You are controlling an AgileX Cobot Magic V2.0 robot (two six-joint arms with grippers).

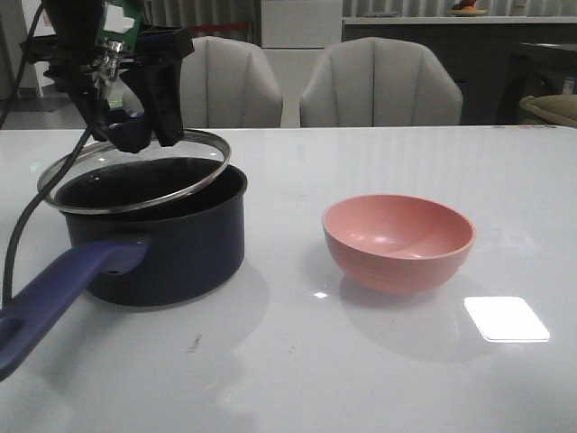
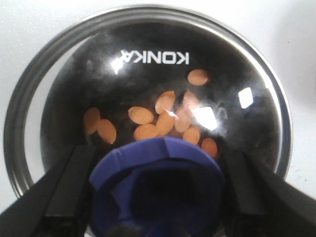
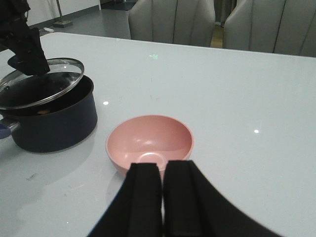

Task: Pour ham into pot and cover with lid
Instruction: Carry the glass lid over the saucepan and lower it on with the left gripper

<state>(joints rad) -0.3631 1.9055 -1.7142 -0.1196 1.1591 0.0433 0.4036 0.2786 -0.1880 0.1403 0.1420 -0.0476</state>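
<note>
The dark navy pot (image 1: 171, 244) stands at the left of the table, its long blue-purple handle (image 1: 54, 298) pointing toward the front. My left gripper (image 1: 135, 122) is shut on the dark blue knob (image 2: 158, 182) of the glass lid (image 1: 135, 171) and holds the lid tilted just over the pot's rim. Through the glass I see several orange-pink ham slices (image 2: 163, 118) on the pot's black bottom. The pot (image 3: 54, 118) and lid (image 3: 42, 86) also show in the right wrist view. My right gripper (image 3: 163, 170) is shut and empty, held well above the table, back from the empty pink bowl (image 3: 149, 143).
The pink bowl (image 1: 398, 242) stands right of the pot. Two grey chairs (image 1: 379, 86) stand behind the table's far edge. A bright light patch (image 1: 505, 317) lies on the white table near the front right.
</note>
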